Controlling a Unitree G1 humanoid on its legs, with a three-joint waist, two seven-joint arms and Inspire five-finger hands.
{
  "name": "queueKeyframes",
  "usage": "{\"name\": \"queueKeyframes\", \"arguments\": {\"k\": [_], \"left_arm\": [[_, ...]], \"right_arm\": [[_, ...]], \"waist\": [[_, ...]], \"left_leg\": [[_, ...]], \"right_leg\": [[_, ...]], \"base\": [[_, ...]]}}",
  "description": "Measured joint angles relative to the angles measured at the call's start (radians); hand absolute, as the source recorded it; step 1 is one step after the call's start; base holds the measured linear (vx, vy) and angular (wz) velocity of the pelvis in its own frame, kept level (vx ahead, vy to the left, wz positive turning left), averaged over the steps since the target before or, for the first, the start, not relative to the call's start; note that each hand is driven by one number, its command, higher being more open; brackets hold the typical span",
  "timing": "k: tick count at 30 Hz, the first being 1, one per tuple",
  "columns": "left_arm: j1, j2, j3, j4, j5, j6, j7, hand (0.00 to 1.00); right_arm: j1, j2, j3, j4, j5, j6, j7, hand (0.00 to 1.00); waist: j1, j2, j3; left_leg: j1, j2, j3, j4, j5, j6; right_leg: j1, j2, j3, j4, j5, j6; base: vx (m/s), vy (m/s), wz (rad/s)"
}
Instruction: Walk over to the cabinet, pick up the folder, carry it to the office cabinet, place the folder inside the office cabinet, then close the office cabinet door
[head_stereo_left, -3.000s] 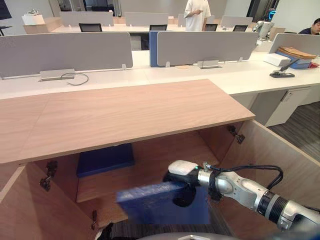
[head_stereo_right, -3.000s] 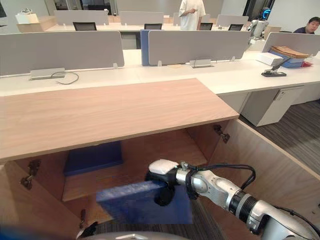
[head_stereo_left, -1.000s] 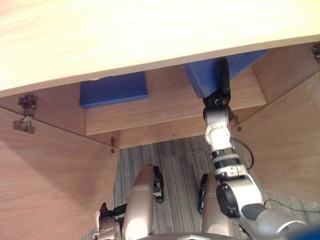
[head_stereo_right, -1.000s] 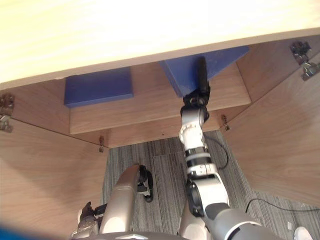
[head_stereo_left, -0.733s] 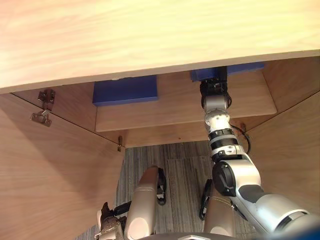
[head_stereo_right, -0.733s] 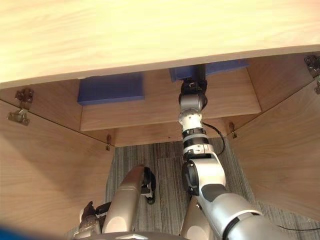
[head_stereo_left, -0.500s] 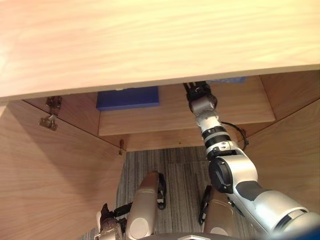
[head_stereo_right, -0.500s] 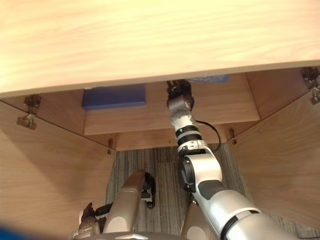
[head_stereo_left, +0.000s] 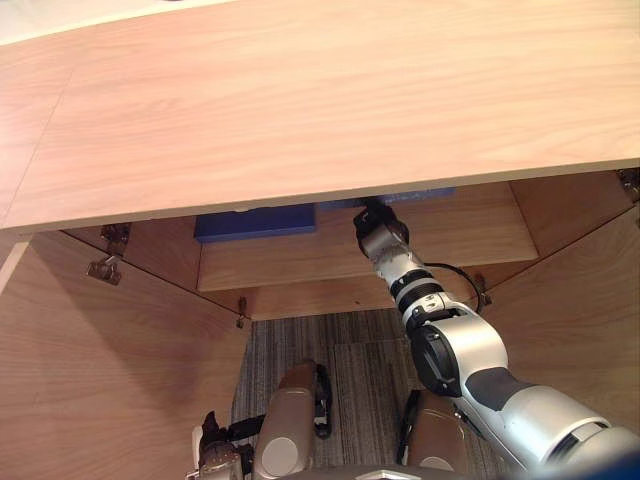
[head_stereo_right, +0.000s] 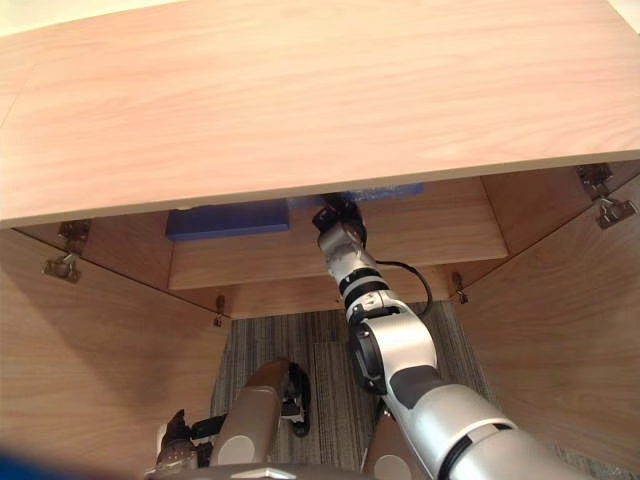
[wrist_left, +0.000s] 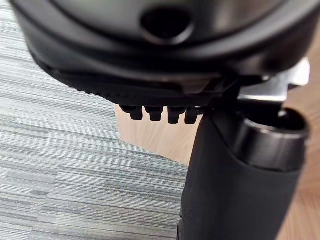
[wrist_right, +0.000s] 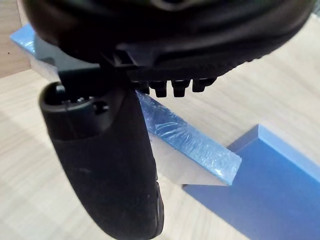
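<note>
Folder (wrist_right: 195, 145) is inside the office cabinet, tilted over the shelf (head_stereo_left: 460, 225) near its rear edge, beyond the thumb and fingers of the open right hand (wrist_right: 112, 165). Left hand (wrist_left: 240, 185) idle; state cannot be told. Risk: catching it while withdrawing would drag it off the front edge.

It looks like an office: a low wooden cabinet (head_stereo_left: 330, 100) holding blue folders (head_stereo_left: 255, 222) stands on grey carpet tiles (head_stereo_left: 360, 350).

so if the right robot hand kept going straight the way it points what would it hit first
Most likely the thin blue folder with the glossy edge, which crosses right in front of the right robot hand over the wooden shelf. The flat dark blue folder sits beside that line; depth is unclear.
</note>
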Motion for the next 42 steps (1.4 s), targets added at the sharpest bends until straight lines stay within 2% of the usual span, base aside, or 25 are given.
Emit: {"name": "queueKeyframes", "arguments": {"k": [4,5,9,12,15,19,21,24,26,28,35,42], "left_arm": [[0.014,0.005,-0.007,0.001,0.0,-0.002,-0.007,1.0],[0.017,0.012,-0.008,0.011,0.001,-0.003,-0.02,1.0],[0.024,0.038,-0.007,0.045,0.03,0.001,-0.073,1.0],[0.028,0.042,-0.005,0.049,0.039,-0.002,-0.107,1.0],[0.032,0.044,-0.005,0.057,0.039,-0.006,-0.125,1.0],[0.041,0.045,-0.006,0.057,0.04,-0.012,-0.137,1.0],[0.05,0.045,-0.006,0.057,0.04,-0.012,-0.143,1.0],[0.08,0.043,-0.009,0.057,0.047,-0.011,-0.152,1.0],[0.099,0.042,-0.024,0.057,0.08,-0.011,-0.156,1.0],[0.107,0.043,-0.029,0.057,0.088,-0.011,-0.164,1.0],[0.107,0.056,-0.071,0.057,0.106,-0.029,-0.176,1.0],[0.095,0.082,-0.143,0.071,0.107,-0.033,-0.193,1.0]], "right_arm": [[0.069,-0.041,0.003,0.031,-0.181,0.076,0.041,1.0],[0.099,-0.065,0.022,0.042,-0.274,0.103,0.073,1.0],[0.16,-0.128,0.018,0.046,-0.376,0.148,0.178,1.0],[0.171,-0.184,0.01,0.046,-0.382,0.157,0.227,1.0],[0.173,-0.203,-0.064,0.045,-0.37,0.162,0.242,1.0],[0.165,-0.238,-0.07,0.044,-0.369,0.162,0.257,1.0],[0.162,-0.255,-0.069,0.044,-0.378,0.162,0.278,1.0],[0.155,-0.26,-0.049,0.038,-0.511,0.164,0.309,1.0],[0.155,-0.26,0.043,0.022,-0.675,0.165,0.347,1.0],[0.155,-0.261,0.106,0.004,-0.718,0.165,0.383,1.0],[0.191,-0.27,0.265,-0.033,-0.737,0.142,0.486,1.0],[0.281,-0.288,0.472,-0.091,-0.836,0.083,0.557,1.0]], "waist": [[-0.001,-0.001,-0.012],[-0.001,-0.007,-0.018],[-0.006,-0.03,-0.041],[-0.007,-0.031,-0.041],[-0.006,-0.031,-0.041],[-0.005,-0.031,-0.041],[-0.005,-0.03,-0.04],[-0.005,-0.029,-0.04],[-0.008,-0.029,-0.04],[-0.009,-0.027,-0.039],[-0.004,-0.026,-0.04],[-0.003,-0.029,-0.041]], "left_leg": [[0.034,0.0,-0.007,-0.025,0.004,-0.005],[0.047,-0.001,-0.009,-0.032,0.004,-0.005],[0.057,-0.003,-0.011,-0.04,0.005,-0.005],[0.065,-0.005,-0.009,-0.037,0.005,-0.005],[0.068,-0.006,-0.01,-0.029,0.005,-0.005],[0.044,-0.008,-0.007,-0.005,0.002,-0.005],[0.035,-0.008,-0.005,0.014,-0.007,0.008],[0.033,-0.004,-0.003,0.044,-0.023,0.015],[0.024,0.004,0.006,0.05,-0.025,0.016],[0.022,0.007,0.009,0.05,-0.025,0.016],[0.025,0.021,0.016,0.051,-0.025,0.017],[0.029,0.021,0.016,0.045,-0.026,0.015]], "right_leg": [[0.049,0.004,-0.019,-0.042,0.011,0.002],[0.065,0.004,-0.026,-0.052,0.011,0.002],[0.082,0.0,-0.04,-0.06,0.011,0.003],[0.09,-0.009,-0.048,-0.053,0.011,0.003],[0.094,-0.013,-0.052,-0.04,0.011,0.002],[0.07,-0.026,-0.053,-0.009,0.001,0.002],[0.06,-0.031,-0.054,0.014,-0.009,0.003],[0.057,-0.036,-0.051,0.047,-0.025,0.003],[0.042,-0.032,-0.047,0.053,-0.026,0.002],[0.037,-0.031,-0.045,0.054,-0.026,0.002],[0.038,-0.025,-0.045,0.05,-0.028,0.0],[0.043,-0.025,-0.047,0.045,-0.028,0.0]], "base": [[0.01,-0.001,0.05],[0.01,-0.001,0.07],[0.01,-0.007,0.06],[-0.02,-0.009,0.04],[-0.04,-0.012,0.04],[-0.07,-0.012,0.03],[-0.08,-0.009,0.03],[-0.06,-0.011,-0.01],[-0.04,-0.008,-0.09],[-0.01,-0.011,-0.07],[0.02,-0.017,-0.04],[0.0,0.0,0.0]]}}
